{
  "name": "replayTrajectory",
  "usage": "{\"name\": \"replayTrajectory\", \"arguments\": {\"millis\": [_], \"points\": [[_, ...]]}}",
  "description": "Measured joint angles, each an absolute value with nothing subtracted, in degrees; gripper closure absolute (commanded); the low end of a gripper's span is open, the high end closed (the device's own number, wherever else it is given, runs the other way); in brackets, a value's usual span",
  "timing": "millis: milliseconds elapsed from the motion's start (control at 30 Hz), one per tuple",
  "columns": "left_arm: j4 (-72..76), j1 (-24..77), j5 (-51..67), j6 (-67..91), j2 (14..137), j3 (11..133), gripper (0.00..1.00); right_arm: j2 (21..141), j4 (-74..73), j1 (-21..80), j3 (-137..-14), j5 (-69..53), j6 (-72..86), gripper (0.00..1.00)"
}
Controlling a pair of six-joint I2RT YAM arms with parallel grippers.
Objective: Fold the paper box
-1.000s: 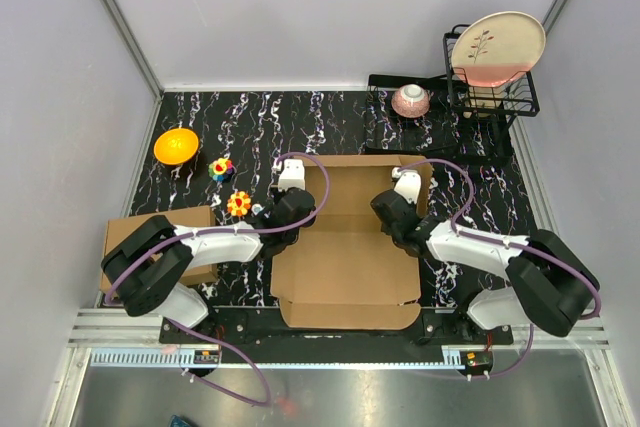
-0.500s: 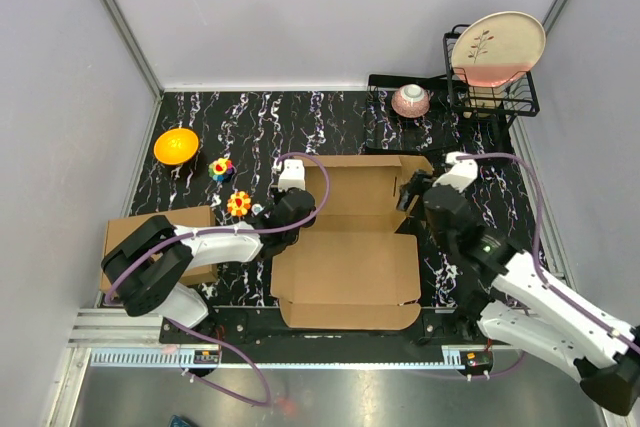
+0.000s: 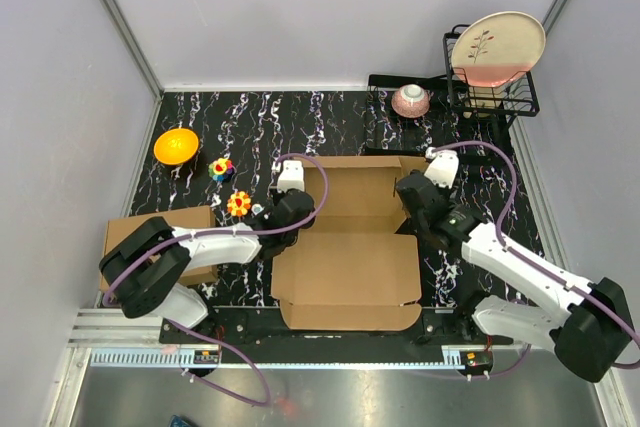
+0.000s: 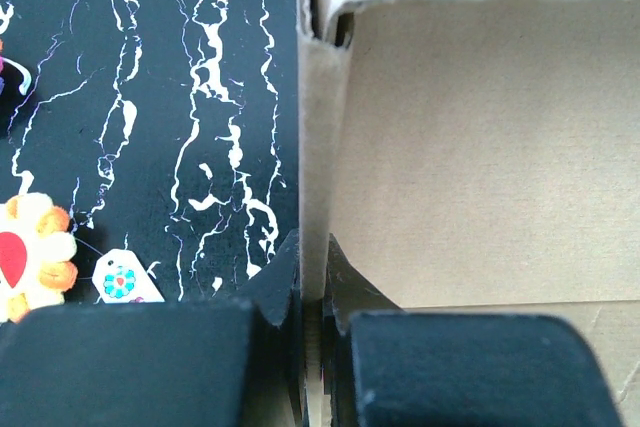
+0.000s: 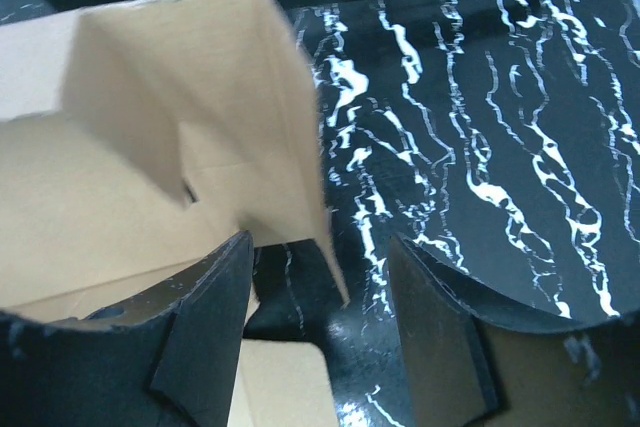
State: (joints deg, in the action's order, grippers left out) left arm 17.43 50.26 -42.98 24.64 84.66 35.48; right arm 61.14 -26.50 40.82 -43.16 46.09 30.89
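The paper box point(image 3: 345, 265) lies opened out in the middle of the table, brown and unprinted, with its back and side walls partly raised. My left gripper point(image 3: 298, 215) is at the box's left wall and is shut on that wall's thin edge point(image 4: 312, 277); the box's inside point(image 4: 480, 147) shows to the right of it. My right gripper point(image 3: 408, 187) is at the box's right rear corner. It stands open point(image 5: 320, 282), and the loose right side flap point(image 5: 200, 117) hangs with its lower corner between the fingers point(image 5: 210, 327), apart from both.
A second plain carton point(image 3: 160, 237) sits at the near left, by the left arm. An orange bowl point(image 3: 176, 145) and two small coloured toys point(image 3: 221, 168) point(image 3: 239, 204) lie left of the box. At the back right a black tray point(image 3: 385, 132) holds a pink bowl point(image 3: 411, 100), and a wire rack point(image 3: 520, 102) holds a plate point(image 3: 497, 47).
My right gripper has opened and let go of the right flap; the arm swung out to the right, then came back beside the flap. The left gripper has kept its hold.
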Motion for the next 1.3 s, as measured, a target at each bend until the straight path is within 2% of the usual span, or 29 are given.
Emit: {"name": "replayTrajectory", "arguments": {"millis": [100, 333, 400, 467, 500, 567, 600, 700, 967, 1233, 1300], "points": [[17.6, 50.4, -42.9, 24.8, 84.2, 35.0, 1.00, 61.8, -25.9, 38.2, -42.8, 46.3, 30.8, 0.40], [17.8, 50.5, -42.9, 24.9, 84.1, 34.8, 1.00, 64.8, -22.4, 33.1, -42.3, 44.4, 29.0, 0.51], [17.8, 50.5, -42.9, 24.9, 84.1, 34.8, 1.00, 65.4, -20.8, 32.7, -42.0, 43.2, 28.5, 0.60], [17.8, 50.5, -42.9, 24.9, 84.1, 34.8, 1.00, 65.7, -19.4, 32.6, -41.6, 41.9, 28.2, 0.73], [17.8, 50.5, -42.9, 24.9, 84.1, 34.8, 1.00, 65.9, -18.9, 32.6, -41.5, 41.1, 28.0, 0.82], [17.8, 50.5, -42.9, 24.9, 84.1, 34.8, 1.00, 66.3, -18.2, 32.6, -41.4, 39.6, 27.7, 0.91], [17.8, 50.5, -42.9, 24.9, 84.1, 34.8, 1.00, 66.3, -18.1, 32.6, -41.3, 38.7, 27.8, 1.00], [17.7, 50.6, -42.8, 24.8, 84.1, 34.8, 1.00, 64.6, -18.5, 32.6, -41.0, 35.6, 27.9, 1.00], [16.9, 50.7, -42.7, 25.3, 84.6, 35.6, 1.00, 49.6, -25.1, 32.6, -39.2, 23.8, 29.0, 1.00], [16.2, 51.1, -43.0, 24.8, 84.6, 35.9, 1.00, 50.0, -22.2, 32.7, -38.1, 16.3, 31.7, 1.00], [16.1, 51.3, -43.2, 24.8, 84.6, 35.9, 1.00, 50.6, -20.7, 33.1, -37.9, 15.3, 32.6, 0.96]]}}
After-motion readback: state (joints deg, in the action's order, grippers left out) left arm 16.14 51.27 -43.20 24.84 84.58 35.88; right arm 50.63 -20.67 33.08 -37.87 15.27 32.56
